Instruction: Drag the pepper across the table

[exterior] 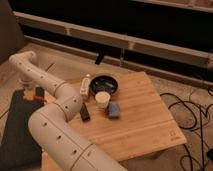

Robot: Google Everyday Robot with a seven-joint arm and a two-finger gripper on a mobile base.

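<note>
at the far left edge, a dark grey mat lies on the floor, running down toward the lower left corner. just above its upper end, at the left middle of the frame, the gripper hangs at the end of the white arm; its jaws are part open, but whether it grips anything cannot be told. the pepper, a small red-orange sliver, shows just below and right of the gripper, off the left edge of the table and over the mat's top. the arm bends back from there and sweeps down across the lower left of the frame, covering the table's left part. moving right onto the bamboo top, a white bottle lies beside a black bowl, with a flat black bar below the bottle. a white cup stands just under the bowl, and a small blue-grey block sits beside it. further right the planks are bare, with a small dark logo near the right corner. black cables trail on the floor at the far right.
</note>
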